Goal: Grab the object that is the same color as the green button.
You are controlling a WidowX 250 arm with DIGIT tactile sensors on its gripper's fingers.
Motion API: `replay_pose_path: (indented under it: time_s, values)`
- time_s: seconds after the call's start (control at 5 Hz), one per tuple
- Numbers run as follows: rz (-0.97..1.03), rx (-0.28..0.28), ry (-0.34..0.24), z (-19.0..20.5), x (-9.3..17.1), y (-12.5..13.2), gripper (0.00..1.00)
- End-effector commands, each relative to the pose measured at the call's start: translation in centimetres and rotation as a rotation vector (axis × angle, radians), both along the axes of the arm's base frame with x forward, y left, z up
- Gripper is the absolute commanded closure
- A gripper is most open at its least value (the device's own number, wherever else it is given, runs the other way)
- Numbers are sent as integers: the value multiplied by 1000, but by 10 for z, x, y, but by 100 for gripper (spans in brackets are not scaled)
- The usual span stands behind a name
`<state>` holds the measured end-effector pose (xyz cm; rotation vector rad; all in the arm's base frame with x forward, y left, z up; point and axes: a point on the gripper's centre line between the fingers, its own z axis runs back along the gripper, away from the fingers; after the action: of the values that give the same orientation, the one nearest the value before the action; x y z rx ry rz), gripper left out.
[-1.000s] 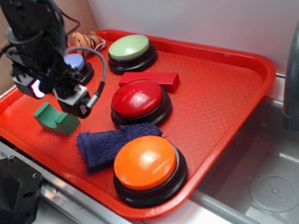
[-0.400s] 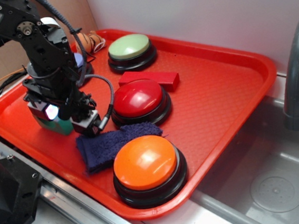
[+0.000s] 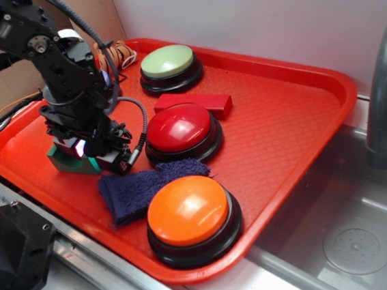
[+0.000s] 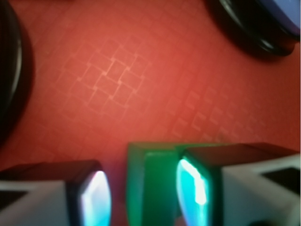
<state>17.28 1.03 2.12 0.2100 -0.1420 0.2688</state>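
The dark-green block point(image 3: 65, 161) lies on the red tray point(image 3: 279, 109) at its left, partly hidden under my gripper point(image 3: 77, 148). In the wrist view the block point(image 4: 155, 188) sits between my open fingers, against the right pad point(image 4: 193, 188) with a gap to the left pad point(image 4: 94, 200). My gripper point(image 4: 143, 195) is down at tray level around the block. The pale-green button point(image 3: 167, 66) on its black base stands at the tray's far side.
A red button point(image 3: 180, 131) and a red rectangular block point(image 3: 193, 104) lie just right of my gripper. A blue cloth point(image 3: 139, 188) and an orange button point(image 3: 190, 214) lie in front. A lilac-blue button point(image 4: 277, 19) is behind. A sink and faucet point(image 3: 384, 92) are at the right.
My gripper has moved right and down from above the tray onto the green block, which now sits between the fingers. The block has turned and shifted slightly.
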Motion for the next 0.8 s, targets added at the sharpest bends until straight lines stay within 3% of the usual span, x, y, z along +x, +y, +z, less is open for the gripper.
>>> replay_pose_path:
  time_s: [0.0,0.4,0.6]
  values:
    - [10,-6,1,0,-1,8,100]
    - [50,-121,-6,45,13,15,100]
    - [69,-215,-41,85,25,19,100]
